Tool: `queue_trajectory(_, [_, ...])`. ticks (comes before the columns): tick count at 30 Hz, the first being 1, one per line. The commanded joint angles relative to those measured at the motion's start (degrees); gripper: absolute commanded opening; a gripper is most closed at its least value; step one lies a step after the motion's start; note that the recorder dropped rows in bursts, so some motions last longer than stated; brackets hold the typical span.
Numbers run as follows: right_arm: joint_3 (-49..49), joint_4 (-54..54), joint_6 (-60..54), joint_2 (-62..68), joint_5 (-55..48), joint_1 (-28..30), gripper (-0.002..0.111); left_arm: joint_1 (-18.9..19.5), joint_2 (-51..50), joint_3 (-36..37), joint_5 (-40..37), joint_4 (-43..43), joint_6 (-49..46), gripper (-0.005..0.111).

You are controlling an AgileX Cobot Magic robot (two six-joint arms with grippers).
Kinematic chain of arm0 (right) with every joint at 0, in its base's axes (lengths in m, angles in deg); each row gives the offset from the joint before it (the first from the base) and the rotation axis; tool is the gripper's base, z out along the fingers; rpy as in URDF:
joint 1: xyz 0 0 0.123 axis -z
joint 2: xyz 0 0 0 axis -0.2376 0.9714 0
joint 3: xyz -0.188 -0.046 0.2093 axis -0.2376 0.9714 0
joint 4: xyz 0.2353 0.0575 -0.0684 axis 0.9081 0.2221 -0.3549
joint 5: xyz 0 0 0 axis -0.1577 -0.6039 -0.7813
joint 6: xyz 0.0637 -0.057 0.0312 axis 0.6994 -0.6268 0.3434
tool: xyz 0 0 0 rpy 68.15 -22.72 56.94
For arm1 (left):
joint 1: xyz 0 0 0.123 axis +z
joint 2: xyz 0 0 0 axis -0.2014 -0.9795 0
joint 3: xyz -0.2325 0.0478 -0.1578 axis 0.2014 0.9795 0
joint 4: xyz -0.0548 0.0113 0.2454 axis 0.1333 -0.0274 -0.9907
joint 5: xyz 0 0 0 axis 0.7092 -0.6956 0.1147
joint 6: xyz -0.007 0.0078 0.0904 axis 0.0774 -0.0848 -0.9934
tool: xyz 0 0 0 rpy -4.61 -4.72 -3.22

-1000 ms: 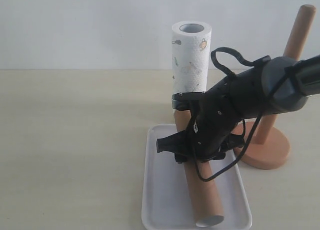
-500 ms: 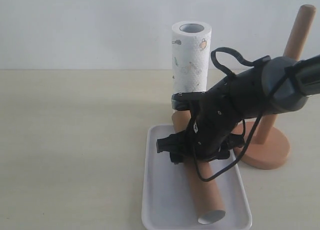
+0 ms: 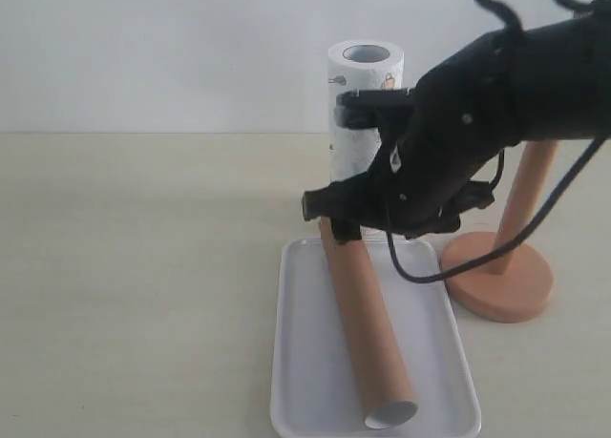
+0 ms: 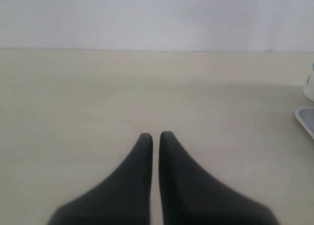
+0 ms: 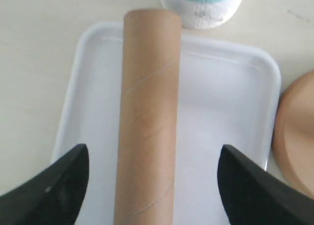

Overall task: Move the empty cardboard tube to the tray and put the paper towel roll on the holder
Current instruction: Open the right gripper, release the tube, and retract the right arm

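Note:
The brown cardboard tube lies lengthwise in the white tray, free of any grip. My right gripper hangs open above the tube's far end. In the right wrist view its fingers stand wide apart on either side of the tube, well above the tray. The paper towel roll stands upright just behind the tray, partly hidden by the arm. The wooden holder stands to the right, its dowel partly behind the arm. My left gripper is shut over bare table and holds nothing.
The holder's disc base sits close to the tray's right rim. The roll's teal-banded bottom touches or nearly touches the tray's far edge. A pale wall stands behind the table. In the left wrist view the roll's edge and a tray corner show.
My right gripper has let go of the tube and risen above it. The tube has settled in the tray with its far end up on the far rim.

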Motion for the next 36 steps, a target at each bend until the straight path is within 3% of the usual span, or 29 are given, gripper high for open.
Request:
queue_trajectory(1, [-0.4,-0.4,-2.3,-7.5,-2.9,0.2,0.069,0.1,0.1,0.2,0.4,0.5,-0.2,0.004])
queue_trajectory(7, [-0.4,-0.4,-5.0,-17.7,-9.0,0.2,0.068,0.1,0.1,0.2,0.4,0.5,-0.2,0.004])
queue_trajectory(9, [-0.4,-0.4,-5.9,-20.8,-10.7,0.2,0.064,0.1,0.1,0.2,0.4,0.5,-0.2,0.004])
queue_trajectory(11, [-0.4,-0.4,-6.2,-24.1,-12.1,0.2,0.049,0.1,0.1,0.2,0.4,0.5,-0.2,0.004])
queue_trajectory(16, [-0.4,-0.4,-10.3,-31.4,-14.4,0.2,0.001,0.1,0.1,0.2,0.4,0.5,-0.2,0.004])
queue_trajectory(36, [-0.4,-0.4,-13.3,-43.9,-15.2,0.2,0.000,0.1,0.1,0.2,0.4,0.5,-0.2,0.004])
